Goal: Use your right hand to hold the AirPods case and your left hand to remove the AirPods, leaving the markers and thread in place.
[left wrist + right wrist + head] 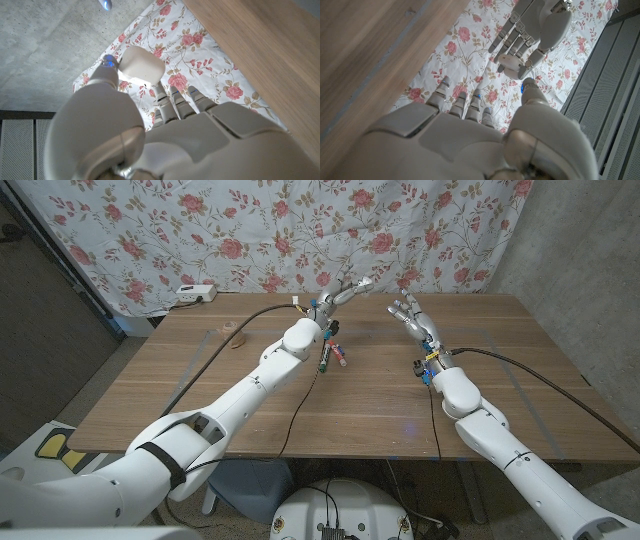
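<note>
The left hand (pixel 150 130) is pinching the white AirPods case (pixel 142 65) at its fingertips, above the table; the right hand (pixel 415 320) is hovering just beside it, fingers spread, holding nothing

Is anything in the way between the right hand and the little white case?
Nothing visible. The left hand pinches the AirPods case up in the air, and the right hand is beside it with only open space between. The markers lie on the table below.
</note>
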Controlling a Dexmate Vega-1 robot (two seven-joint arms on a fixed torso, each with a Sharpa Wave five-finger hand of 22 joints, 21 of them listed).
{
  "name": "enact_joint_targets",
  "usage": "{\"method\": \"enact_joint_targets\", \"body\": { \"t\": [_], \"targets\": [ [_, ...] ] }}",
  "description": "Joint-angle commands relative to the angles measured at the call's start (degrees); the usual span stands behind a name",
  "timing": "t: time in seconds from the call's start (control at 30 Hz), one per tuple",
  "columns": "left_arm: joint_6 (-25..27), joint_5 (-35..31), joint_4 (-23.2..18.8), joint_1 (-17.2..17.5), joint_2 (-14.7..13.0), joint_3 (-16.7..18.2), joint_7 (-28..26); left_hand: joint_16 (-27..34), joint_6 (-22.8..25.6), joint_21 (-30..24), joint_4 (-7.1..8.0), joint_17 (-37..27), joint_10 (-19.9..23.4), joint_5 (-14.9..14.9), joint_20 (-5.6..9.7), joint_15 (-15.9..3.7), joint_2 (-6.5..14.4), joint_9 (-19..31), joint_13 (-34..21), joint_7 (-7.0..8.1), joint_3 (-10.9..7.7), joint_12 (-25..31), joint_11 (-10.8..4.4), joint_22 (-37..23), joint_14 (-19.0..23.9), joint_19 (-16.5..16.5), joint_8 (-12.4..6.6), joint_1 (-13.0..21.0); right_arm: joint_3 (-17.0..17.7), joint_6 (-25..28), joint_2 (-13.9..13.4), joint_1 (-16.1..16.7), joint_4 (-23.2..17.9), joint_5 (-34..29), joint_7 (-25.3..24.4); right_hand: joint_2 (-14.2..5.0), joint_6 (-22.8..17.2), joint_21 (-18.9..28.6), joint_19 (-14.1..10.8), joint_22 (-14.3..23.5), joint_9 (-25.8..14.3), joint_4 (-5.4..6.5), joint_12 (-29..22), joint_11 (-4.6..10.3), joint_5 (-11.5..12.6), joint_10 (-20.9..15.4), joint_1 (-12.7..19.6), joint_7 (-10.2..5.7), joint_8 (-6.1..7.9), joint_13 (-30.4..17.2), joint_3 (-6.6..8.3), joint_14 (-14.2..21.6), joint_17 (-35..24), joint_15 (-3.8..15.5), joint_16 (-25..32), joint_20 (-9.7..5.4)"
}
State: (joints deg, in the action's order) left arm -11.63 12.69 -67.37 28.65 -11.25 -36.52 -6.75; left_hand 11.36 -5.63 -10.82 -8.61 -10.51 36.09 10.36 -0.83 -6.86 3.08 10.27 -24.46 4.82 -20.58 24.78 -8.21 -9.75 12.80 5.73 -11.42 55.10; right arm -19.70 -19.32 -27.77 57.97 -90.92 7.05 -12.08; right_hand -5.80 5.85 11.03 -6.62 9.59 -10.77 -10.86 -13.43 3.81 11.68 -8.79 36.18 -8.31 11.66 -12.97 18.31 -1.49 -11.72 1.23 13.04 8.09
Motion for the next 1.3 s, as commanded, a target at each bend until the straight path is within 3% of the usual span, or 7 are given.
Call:
{"method": "enact_joint_targets", "body": {
  "t": [0.03, 0.17, 0.6, 0.83, 1.1, 1.2, 1.3],
  "targets": [
    [0.0, 3.4, 0.3, 0.0, 1.0, 0.1, 1.0, 0.1, 0.1, -0.1, 0.00, -0.2, 4.4, 0.2, -0.02, 0.18, 0.1, 0.3, -0.2, -0.07, 0.37, 0.3, -3.89, -0.1, 0.4, 0.4, -0.09, -0.4, -2.4, 0.6, 1.0, -0.2, 0.4, -9.5, -12.5, 0.35, 1.3, 0.0, -0.4, 0.1, -0.3, -0.04, -0.5, 0.56, 0.6, -0.8, 2.5, -0.20, -0.11, -0.2, 0.99, 0.6, -0.1, 0.76, 0.5, 0.33],
    [-0.5, 4.3, 0.7, 0.1, 1.4, 0.2, 1.1, 0.1, 0.1, -0.1, -0.05, -0.2, 4.5, 0.2, 0.00, 0.18, 0.2, 0.3, -0.2, -0.07, 0.41, 0.3, -3.93, -0.1, 0.5, 0.4, -0.06, -0.4, -3.0, 2.5, 1.8, 0.1, -0.2, -13.3, -18.0, 2.15, -2.1, 0.7, -3.6, 0.2, -0.3, 0.55, -1.5, 1.58, 0.1, -4.7, 7.4, 1.02, 1.36, -0.7, 1.91, 3.4, -0.2, 2.01, 1.5, 0.28],
    [-2.6, 8.3, 2.5, 0.5, 3.3, 0.7, 1.7, 0.1, 0.3, -0.1, -0.14, -0.2, 4.6, 0.2, -0.03, 0.18, 0.4, 0.3, -0.3, -0.23, 0.54, 0.3, -3.88, -0.1, 0.4, 0.5, -0.02, -0.2, -5.1, 8.4, 3.4, 0.1, -0.8, -21.0, -29.3, 3.42, -4.9, 0.8, -5.7, 0.2, -0.3, 0.66, -2.3, 2.30, -0.7, -7.6, 9.9, 0.82, 2.01, -1.2, 2.02, 4.9, -0.3, 3.10, 2.0, 0.54],
    [-2.2, 8.4, 1.9, 0.8, 3.3, 0.3, 0.9, 0.1, 0.5, -0.1, -0.16, -0.2, 4.6, 0.3, 0.05, 0.07, 0.4, 0.3, -0.3, -0.20, 0.64, 0.3, -3.87, -0.1, 0.5, 0.5, -0.04, -0.1, -6.7, 12.2, 3.0, -0.5, -1.1, -25.8, -33.5, 3.45, -3.5, 0.5, -5.4, 0.2, -0.3, 0.84, -2.2, 2.72, -0.9, -7.3, 10.8, 0.90, 1.26, -1.4, 2.18, 4.2, -0.3, 3.31, 1.7, 0.12],
    [-1.8, 8.3, 1.3, 0.9, 3.1, 0.0, 0.7, 0.1, 0.5, -0.1, -0.20, -0.2, 4.8, 0.3, 0.00, 0.18, 0.5, 0.3, -0.4, -0.32, 0.72, 0.3, -3.86, -0.1, 0.5, 0.6, 0.00, 0.0, -7.3, 11.6, 3.0, -1.2, -0.3, -25.3, -34.5, 2.96, -2.8, -0.2, -3.9, 0.2, -0.3, 1.28, -2.1, 3.09, -0.9, -6.5, 11.8, 0.64, 0.77, -2.0, 2.38, 2.1, -0.6, 4.73, 0.9, -1.07],
    [-2.3, 8.0, 1.7, 0.8, 3.2, -0.1, 0.5, 0.1, 0.5, -0.1, -0.20, -0.2, 4.8, 0.3, -0.07, 0.22, 0.6, 0.3, -0.4, -0.36, 0.74, 0.3, -3.89, -0.1, 0.5, 0.6, 0.01, 0.0, -7.6, 11.6, 2.8, -1.6, 0.0, -25.7, -34.8, 2.94, -2.7, -0.4, -3.1, 0.2, -0.3, 1.42, -2.6, 4.61, -0.9, -7.6, 12.2, 0.34, 0.64, -2.3, 2.33, 1.2, -0.7, 4.25, 0.6, -1.14],
    [-2.2, 8.3, 1.7, 0.7, 3.3, -0.2, 0.9, 0.1, 0.6, -0.1, -0.19, -0.2, 4.8, 0.3, -0.05, 0.23, 0.6, 0.3, -0.4, -0.35, 0.76, 0.3, -3.90, -0.1, 0.6, 0.6, 0.01, 0.0, -7.8, 11.8, 2.7, -1.8, -0.1, -25.7, -34.8, 2.92, -2.7, -0.6, -2.6, 0.2, -0.3, 1.49, -2.9, 4.87, -0.9, -8.4, 12.4, 0.20, 0.59, -2.5, 2.30, 1.0, -0.8, 3.92, 0.6, -1.04]
  ]
}}
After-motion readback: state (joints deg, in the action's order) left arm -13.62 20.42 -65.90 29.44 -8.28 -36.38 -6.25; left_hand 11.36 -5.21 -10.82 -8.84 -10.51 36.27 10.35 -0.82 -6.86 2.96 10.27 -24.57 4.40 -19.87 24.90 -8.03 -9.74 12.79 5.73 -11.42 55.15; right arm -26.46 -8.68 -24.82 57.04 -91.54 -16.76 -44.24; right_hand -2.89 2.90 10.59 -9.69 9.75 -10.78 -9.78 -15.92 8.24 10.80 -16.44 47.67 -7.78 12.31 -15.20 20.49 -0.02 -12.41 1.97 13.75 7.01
